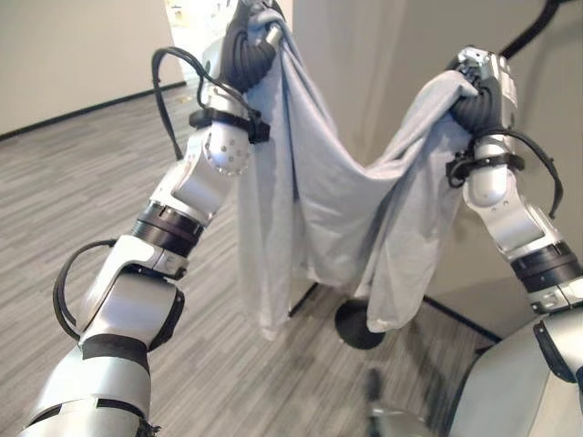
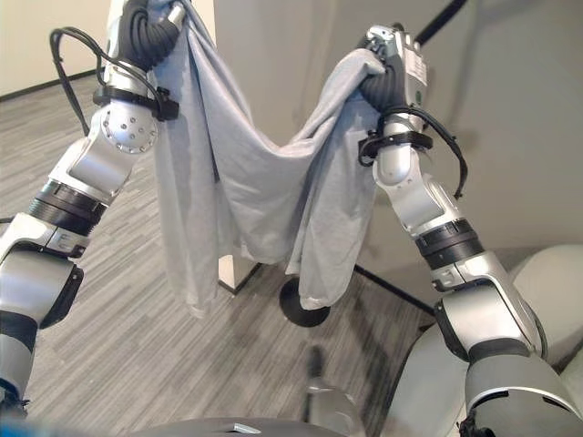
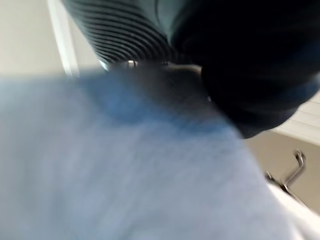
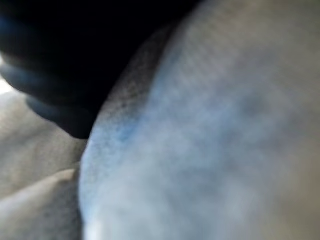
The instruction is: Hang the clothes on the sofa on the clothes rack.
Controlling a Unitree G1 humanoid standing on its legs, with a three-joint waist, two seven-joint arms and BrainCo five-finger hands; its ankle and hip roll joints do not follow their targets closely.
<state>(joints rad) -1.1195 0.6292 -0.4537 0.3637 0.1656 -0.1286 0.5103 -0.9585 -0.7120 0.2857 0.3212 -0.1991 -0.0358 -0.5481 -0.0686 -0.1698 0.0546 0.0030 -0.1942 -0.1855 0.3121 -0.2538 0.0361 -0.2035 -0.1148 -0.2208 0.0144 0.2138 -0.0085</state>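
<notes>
No text, label or number can be read anywhere.

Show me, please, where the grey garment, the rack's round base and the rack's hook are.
grey garment [image 1: 314, 196]: left eye view, sagging middle.
round base [image 1: 353, 328]: left eye view, dark disc on floor.
hook [image 3: 295, 167]: left wrist view, metal prong.

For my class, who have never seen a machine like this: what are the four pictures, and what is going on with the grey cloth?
This is a humanoid robot with two silver arms. The two wide pictures come from cameras in its head, looking down; the two blurry close ones come from cameras on its wrists. Its left hand and right hand are raised high, each with a top edge of a light grey garment bunched at it, so the cloth sags between them and hangs above the grey striped floor. Behind the cloth stands a dark round base, probably the foot of the clothes rack. The fingers themselves are buried in the cloth, so the grip cannot be made out.
</notes>
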